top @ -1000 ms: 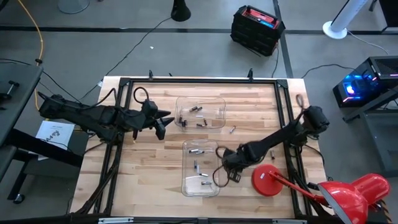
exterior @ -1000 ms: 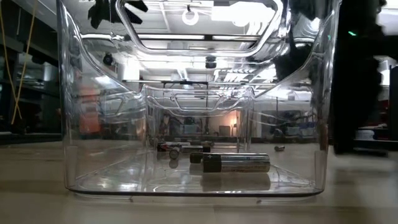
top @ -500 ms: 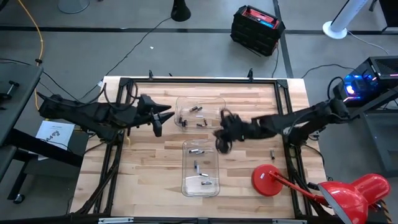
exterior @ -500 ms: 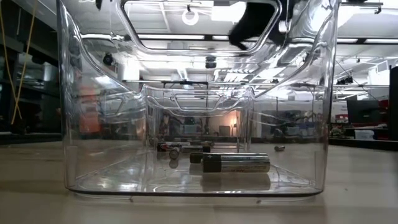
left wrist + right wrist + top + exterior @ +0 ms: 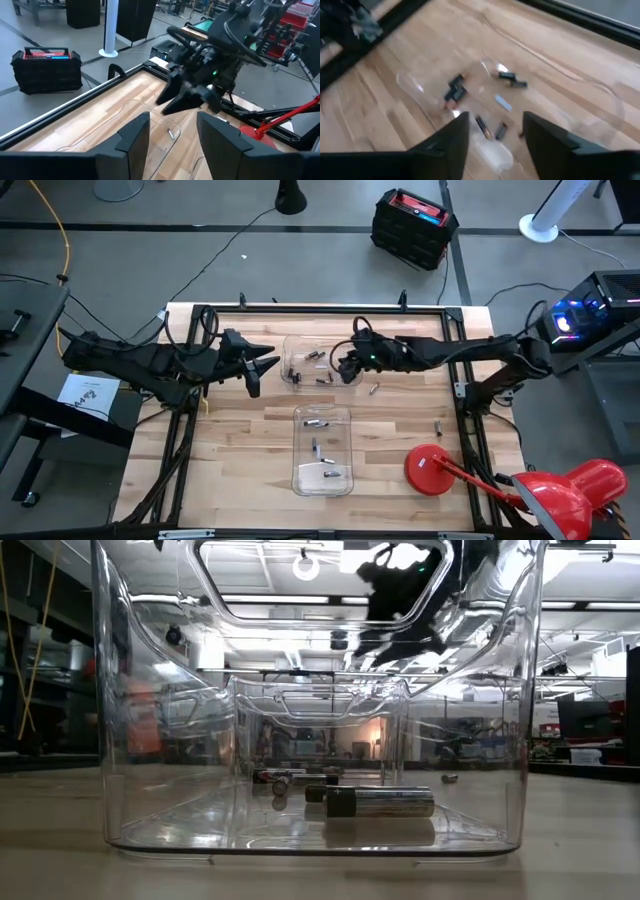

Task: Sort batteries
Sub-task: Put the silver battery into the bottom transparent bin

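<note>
Two clear bins stand on the wooden table: a far bin and a near bin, each with several batteries lying on its floor. The right wrist view looks down on the far bin's batteries; the low view shows several near-bin batteries. My right gripper hangs open above the far bin's right part, with nothing between its fingers. My left gripper waits open just left of the far bin, above the table.
Two loose batteries lie on the bare wood, one just right of the far bin and one near the right rail. A red round base with a red arm sits at the near right. A black frame borders the table.
My right gripper has risen from the table beside the near bin's right side and swung toward the far edge, ending above the far bin. My left gripper has risen slightly. The bins have stayed in place.
</note>
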`<state>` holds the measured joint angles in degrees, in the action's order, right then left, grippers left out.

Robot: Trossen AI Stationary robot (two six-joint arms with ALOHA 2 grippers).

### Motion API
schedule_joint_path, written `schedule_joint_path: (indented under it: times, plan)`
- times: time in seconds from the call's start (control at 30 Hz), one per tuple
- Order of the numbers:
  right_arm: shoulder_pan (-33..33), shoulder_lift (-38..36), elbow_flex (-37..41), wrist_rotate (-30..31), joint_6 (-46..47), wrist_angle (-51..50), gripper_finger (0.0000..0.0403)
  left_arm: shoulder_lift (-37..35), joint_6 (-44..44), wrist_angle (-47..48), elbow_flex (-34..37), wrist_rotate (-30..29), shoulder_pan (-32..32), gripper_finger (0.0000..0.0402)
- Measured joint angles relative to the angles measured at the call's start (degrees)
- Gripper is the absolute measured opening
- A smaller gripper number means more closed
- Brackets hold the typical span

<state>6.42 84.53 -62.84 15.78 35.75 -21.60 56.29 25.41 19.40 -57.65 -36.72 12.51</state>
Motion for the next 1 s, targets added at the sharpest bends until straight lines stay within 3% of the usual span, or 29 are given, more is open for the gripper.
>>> schedule_joint_path:
  times: [0.1,0.27,0.43,0.53,0.73,1.0]
  plan:
    - [-0.4,-2.6,-0.1,0.2,5.0,-13.4,0.021,0.0,0.0,0.2,0.0,0.0,0.0,0.0158]
    - [-5.1,-4.4,-0.1,2.0,16.8,-41.5,0.0213,0.4,1.6,0.8,0.0,0.1,-0.2,0.0159]
    - [-13.5,-4.3,0.0,-4.2,24.1,-53.5,0.0208,0.7,3.1,0.8,0.0,2.3,-0.2,0.0158]
    - [-18.3,-4.7,3.1,-10.3,30.5,-54.3,0.0208,0.8,3.2,0.7,0.0,3.4,-0.2,0.0159]
    - [-25.6,-8.6,17.0,-22.3,45.5,-50.7,0.0208,0.8,3.5,0.7,0.0,3.4,-0.2,0.0159]
    - [-27.6,-13.0,27.1,-26.1,55.9,-39.4,0.0208,0.8,3.0,0.7,0.0,3.5,-0.2,0.0159]
